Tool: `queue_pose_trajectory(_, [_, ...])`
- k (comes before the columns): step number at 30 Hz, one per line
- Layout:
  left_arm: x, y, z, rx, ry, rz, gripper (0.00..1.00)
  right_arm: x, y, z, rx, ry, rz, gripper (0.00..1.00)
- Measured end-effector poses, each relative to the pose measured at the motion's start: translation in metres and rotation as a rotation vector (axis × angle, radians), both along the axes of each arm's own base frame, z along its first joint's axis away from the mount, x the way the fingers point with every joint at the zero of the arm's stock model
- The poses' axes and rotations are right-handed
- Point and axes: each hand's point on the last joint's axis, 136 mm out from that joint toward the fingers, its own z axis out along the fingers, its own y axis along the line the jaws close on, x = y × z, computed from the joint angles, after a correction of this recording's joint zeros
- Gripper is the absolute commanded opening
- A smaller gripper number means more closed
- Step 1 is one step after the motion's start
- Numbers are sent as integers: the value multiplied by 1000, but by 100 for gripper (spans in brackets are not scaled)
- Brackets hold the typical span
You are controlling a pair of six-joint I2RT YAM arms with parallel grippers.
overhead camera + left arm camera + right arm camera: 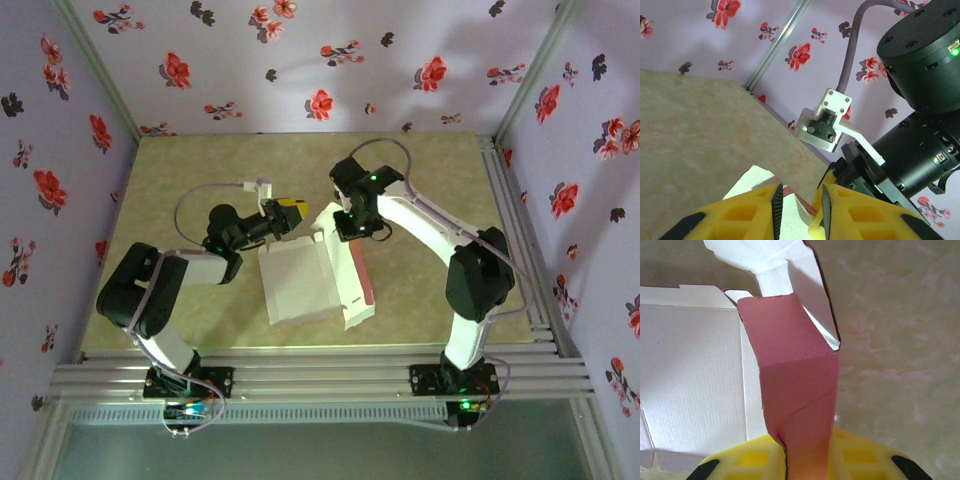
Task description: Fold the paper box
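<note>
The paper box [295, 285] lies half-unfolded in the middle of the table, its white inner panel facing up and a pink wall raised along its right side. My right gripper [350, 226] is at the box's far right corner. In the right wrist view it is shut [807, 462] on a creased pink flap [795, 380], with the white panel [690, 365] to the left. My left gripper [290, 213] hovers at the box's far edge. Its yellow fingers stand apart [800, 207], with white card [752, 182] and a pink edge beyond the gap.
The beige table [200, 170] is enclosed by floral walls on three sides. Aluminium rails [320, 375] run along the near edge. The right arm's black wrist [920, 50] and its camera block [827, 122] sit very close to my left gripper.
</note>
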Motion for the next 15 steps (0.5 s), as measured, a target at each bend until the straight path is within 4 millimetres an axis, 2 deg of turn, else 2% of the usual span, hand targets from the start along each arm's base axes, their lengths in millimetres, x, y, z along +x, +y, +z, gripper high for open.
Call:
queue_pose_trajectory(3, [0, -2, -7, 8, 11, -10, 32, -1, 3, 2, 15, 3, 21, 40])
queue_pose_trajectory(5, [1, -3, -17, 23, 26, -17, 33, -2, 7, 5, 35, 8, 33, 45])
queue_pose_trajectory(9, [3, -7, -30, 40, 48, -38, 34, -4, 12, 7, 83, 35, 42, 49])
queue_pose_trajectory(15, [7, -10, -28, 37, 38, -51, 34, 0, 10, 10, 120, 45, 24, 50])
